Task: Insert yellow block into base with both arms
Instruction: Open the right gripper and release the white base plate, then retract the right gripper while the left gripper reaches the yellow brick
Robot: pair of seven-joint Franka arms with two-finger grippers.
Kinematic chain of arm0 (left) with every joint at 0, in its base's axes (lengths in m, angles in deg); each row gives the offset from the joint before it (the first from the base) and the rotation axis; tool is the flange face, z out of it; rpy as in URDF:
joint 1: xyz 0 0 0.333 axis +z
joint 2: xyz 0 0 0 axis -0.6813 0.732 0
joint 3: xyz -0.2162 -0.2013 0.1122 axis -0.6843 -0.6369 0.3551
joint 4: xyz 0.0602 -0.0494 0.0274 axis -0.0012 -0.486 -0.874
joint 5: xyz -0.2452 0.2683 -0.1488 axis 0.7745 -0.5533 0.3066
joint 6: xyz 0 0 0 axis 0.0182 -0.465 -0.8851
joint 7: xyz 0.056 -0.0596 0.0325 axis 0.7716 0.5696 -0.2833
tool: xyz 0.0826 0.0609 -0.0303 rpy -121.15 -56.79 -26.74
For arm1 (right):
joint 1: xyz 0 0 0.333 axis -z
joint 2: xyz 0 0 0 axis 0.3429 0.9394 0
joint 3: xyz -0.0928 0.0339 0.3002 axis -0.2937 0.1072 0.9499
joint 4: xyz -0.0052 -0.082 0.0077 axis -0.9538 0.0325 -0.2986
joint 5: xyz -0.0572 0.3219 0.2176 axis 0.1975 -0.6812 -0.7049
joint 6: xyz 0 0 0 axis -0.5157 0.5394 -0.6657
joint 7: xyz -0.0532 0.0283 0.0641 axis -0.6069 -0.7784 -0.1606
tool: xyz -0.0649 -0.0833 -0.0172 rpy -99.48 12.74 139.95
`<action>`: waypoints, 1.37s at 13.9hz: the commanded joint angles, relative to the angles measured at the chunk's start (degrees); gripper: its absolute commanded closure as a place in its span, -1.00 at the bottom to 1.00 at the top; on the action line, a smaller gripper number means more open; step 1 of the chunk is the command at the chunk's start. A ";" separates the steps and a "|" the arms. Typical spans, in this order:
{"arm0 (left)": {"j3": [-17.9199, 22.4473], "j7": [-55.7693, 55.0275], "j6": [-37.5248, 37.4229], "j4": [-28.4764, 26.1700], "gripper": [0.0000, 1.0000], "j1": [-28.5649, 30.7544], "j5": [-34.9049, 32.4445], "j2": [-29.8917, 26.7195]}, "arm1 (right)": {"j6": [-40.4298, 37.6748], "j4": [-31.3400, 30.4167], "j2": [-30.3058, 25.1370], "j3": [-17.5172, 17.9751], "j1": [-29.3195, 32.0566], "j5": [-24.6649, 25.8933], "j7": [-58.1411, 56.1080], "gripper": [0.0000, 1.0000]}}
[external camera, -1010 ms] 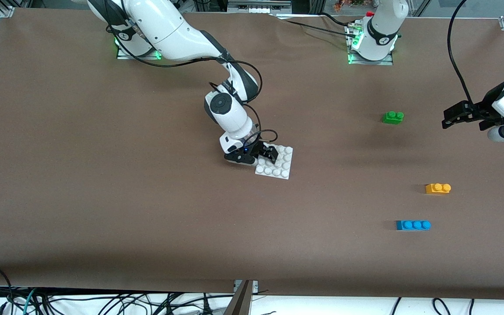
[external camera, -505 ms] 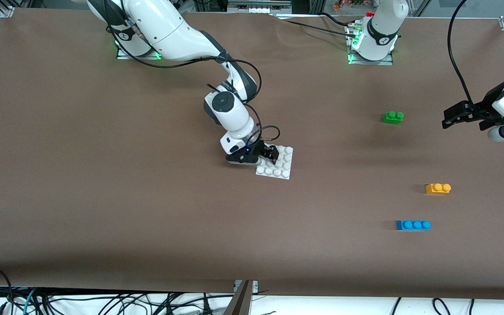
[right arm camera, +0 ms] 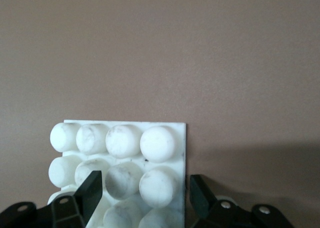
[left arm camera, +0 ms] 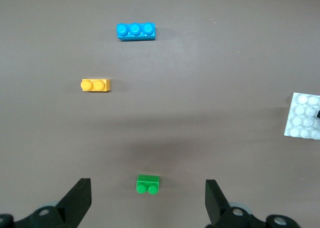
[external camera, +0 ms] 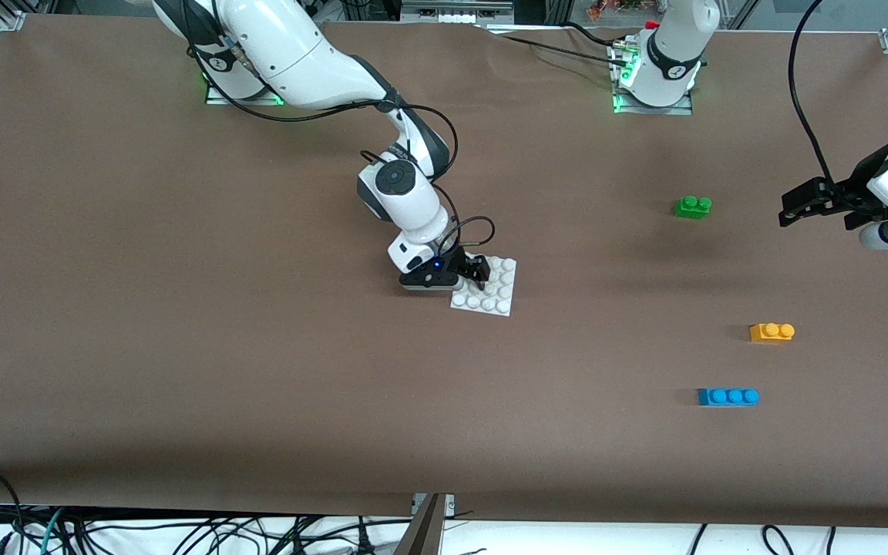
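Note:
The yellow block (external camera: pixel 772 332) lies on the table toward the left arm's end, also in the left wrist view (left arm camera: pixel 95 85). The white studded base (external camera: pixel 490 289) lies mid-table. My right gripper (external camera: pixel 477 271) is low at the base's edge farther from the front camera. It is part shut, with one finger over the studs and one just off the plate's side (right arm camera: pixel 146 180). The base fills the lower part of the right wrist view (right arm camera: pixel 125 143). My left gripper (external camera: pixel 795 208) is open and empty in the air over the table near its arm's end (left arm camera: pixel 147 193).
A green two-stud brick (external camera: pixel 692 206) lies farther from the front camera than the yellow block, low in the left gripper's view (left arm camera: pixel 148 184). A blue three-stud brick (external camera: pixel 728 396) lies nearer to the front camera (left arm camera: pixel 136 31). The base's corner shows in the left wrist view (left arm camera: pixel 304 117).
The right arm's wrist has shifted slightly and its gripper has turned a little at the base's edge. The left arm and the bricks have not moved.

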 commanded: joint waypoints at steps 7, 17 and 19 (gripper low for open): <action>-0.21 -0.55 -1.16 1.60 -1.00 0.14 -0.32 0.69 | -28.10 6.25 -13.91 -0.48 9.90 0.23 -8.30 -1.00; -0.03 5.76 7.78 1.60 -1.00 7.87 -1.03 11.13 | -69.35 -0.07 -43.09 -0.39 30.91 -3.03 -36.61 -1.00; 0.06 6.92 13.14 1.07 -1.00 8.92 -1.03 15.52 | -71.38 -3.32 -48.02 -0.39 33.99 -2.50 -41.19 -1.00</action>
